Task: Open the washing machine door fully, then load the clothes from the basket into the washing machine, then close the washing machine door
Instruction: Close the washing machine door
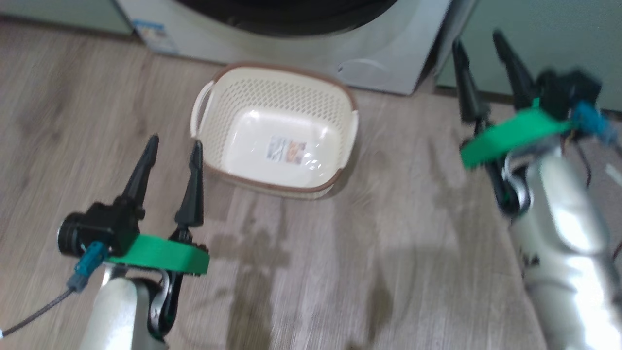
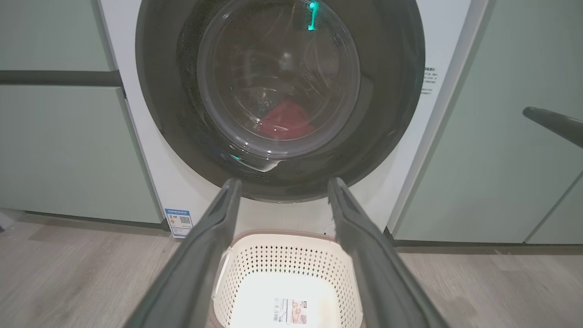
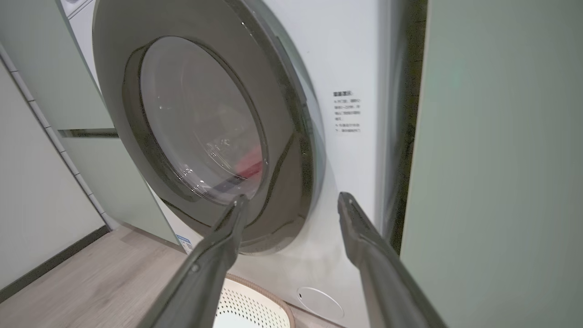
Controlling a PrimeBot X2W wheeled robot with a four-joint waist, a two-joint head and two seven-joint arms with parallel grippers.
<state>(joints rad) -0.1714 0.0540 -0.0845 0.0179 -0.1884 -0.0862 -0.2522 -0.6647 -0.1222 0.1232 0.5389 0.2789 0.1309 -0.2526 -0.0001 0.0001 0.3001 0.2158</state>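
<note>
The cream basket [image 1: 277, 131] stands on the floor before the white washing machine [image 1: 388, 53], with nothing in it but its label. The round black-rimmed door [image 2: 282, 95] lies flat against the machine's front. Behind its glass the red clothes [image 2: 284, 120] rest in the drum. My left gripper [image 1: 175, 146] is open, raised in front of the basket and facing the machine's door, with nothing between its fingers. Off to the right my right gripper [image 1: 481, 39] is open too, blurred, raised beside the machine's right corner. The right wrist view takes in the door [image 3: 205, 127] at an angle and the basket's rim [image 3: 255, 291].
Pale green cabinets [image 2: 59, 146] flank the machine on both sides, with a dark gap [image 3: 405, 118] at its right edge. Wood-look floor [image 1: 340, 272] stretches open in front of the basket. A blue sticker [image 2: 179, 222] and a round flap [image 3: 320, 301] sit low on the machine.
</note>
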